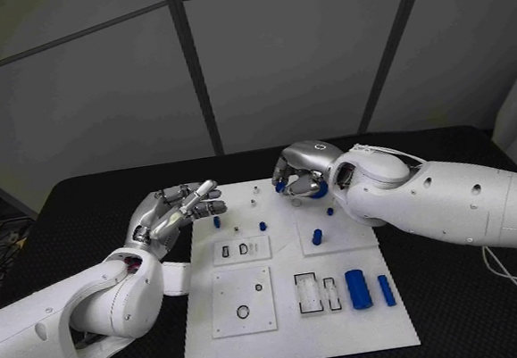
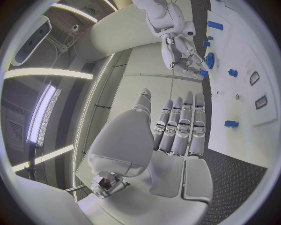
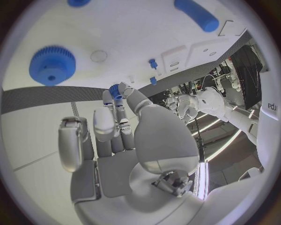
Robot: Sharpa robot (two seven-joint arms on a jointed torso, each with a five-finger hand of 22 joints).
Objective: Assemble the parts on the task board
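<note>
Fingers (image 3: 115, 96) of the right hand (image 1: 299, 173) pinch a small blue part (image 3: 114, 89) above the far edge of the white board (image 1: 300, 335), close to a blue gear (image 3: 53, 64). Across the board, the left hand (image 1: 182, 208) hovers with fingers straight and apart, holding nothing. So slight a pinch could let the part twist or drop onto the black worktop (image 1: 488, 327).

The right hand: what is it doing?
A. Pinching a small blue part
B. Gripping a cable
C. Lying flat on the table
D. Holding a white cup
A: the right wrist view shows the right hand pinching a small blue part at its fingertips, above the board.
</note>
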